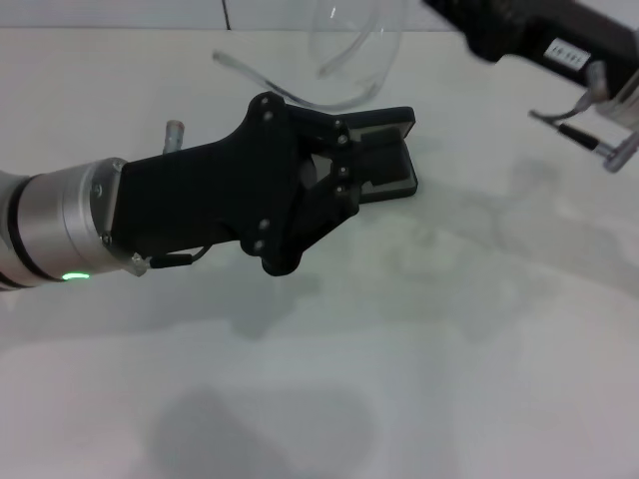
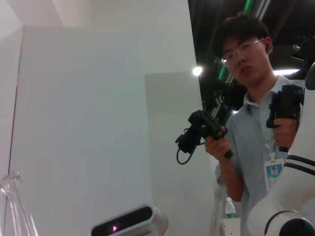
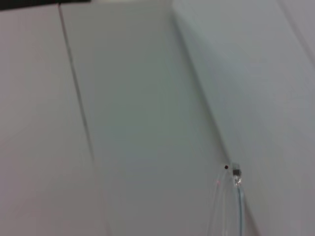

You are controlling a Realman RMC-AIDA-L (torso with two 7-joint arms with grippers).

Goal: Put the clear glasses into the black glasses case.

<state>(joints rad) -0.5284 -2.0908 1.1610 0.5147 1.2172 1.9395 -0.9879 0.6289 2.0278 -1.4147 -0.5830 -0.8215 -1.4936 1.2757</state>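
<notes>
The black glasses case (image 1: 391,160) lies open on the white table (image 1: 419,379), right of centre at the back. My left gripper (image 1: 359,156) reaches in from the left, its fingers closed on the case's near end. The clear glasses (image 1: 351,62) hang tilted just behind the case, their top cut off by the frame edge, with one thin arm (image 1: 245,72) trailing left. My right arm (image 1: 539,40) comes in from the top right beside the glasses. A clear arm tip (image 3: 237,173) shows in the right wrist view, and a clear glasses edge (image 2: 12,201) in the left wrist view.
A metal and clear bracket (image 1: 597,128) hangs from the right arm at the right edge. In the left wrist view a person (image 2: 251,108) stands holding black controllers behind the robot's white body (image 2: 290,196). The white back wall (image 1: 120,12) rises right behind the table.
</notes>
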